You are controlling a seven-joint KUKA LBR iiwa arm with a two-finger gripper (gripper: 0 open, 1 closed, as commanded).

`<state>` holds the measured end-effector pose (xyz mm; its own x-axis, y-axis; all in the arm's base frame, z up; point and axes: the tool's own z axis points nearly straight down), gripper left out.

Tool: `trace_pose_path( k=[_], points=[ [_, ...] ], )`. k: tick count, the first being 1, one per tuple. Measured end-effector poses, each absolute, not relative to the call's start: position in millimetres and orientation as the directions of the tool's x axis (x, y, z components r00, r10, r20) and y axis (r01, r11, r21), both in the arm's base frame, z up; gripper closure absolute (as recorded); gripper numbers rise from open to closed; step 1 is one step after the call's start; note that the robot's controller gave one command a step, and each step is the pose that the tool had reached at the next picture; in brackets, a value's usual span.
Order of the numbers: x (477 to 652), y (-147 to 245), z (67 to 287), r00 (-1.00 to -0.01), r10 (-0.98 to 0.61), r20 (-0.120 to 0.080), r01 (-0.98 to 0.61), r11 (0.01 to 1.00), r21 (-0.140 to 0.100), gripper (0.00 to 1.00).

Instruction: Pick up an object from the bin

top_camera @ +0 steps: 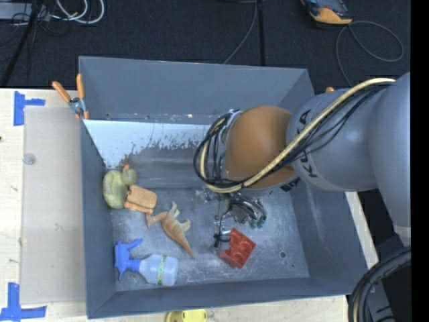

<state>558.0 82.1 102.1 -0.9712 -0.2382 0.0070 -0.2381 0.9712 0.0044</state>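
My gripper hangs low in the middle of the bin, below the orange wrist cover. Its fingers reach down beside a red ridged block that lies on the bin floor just right of the fingertips. A tan toy dinosaur lies a little to the left of the gripper. Whether anything sits between the fingers cannot be made out.
A green and tan plush figure rests against the bin's left wall. A small spray bottle with a blue head lies near the front left corner. The arm and its cables cover the bin's right half.
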Motion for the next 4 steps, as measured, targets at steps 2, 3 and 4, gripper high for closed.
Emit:
trace_pose_path(
  k=[2,3,4],
  points=[
    [523.7,35,109,-0.954,-0.299,0.012,-0.299,0.954,0.006,0.00],
    [514.1,17,144,-0.878,-0.479,0.001,-0.479,0.878,0.002,0.00],
    [494.9,1,125,-0.836,-0.548,0.005,-0.548,0.836,0.006,0.00]
  ],
)
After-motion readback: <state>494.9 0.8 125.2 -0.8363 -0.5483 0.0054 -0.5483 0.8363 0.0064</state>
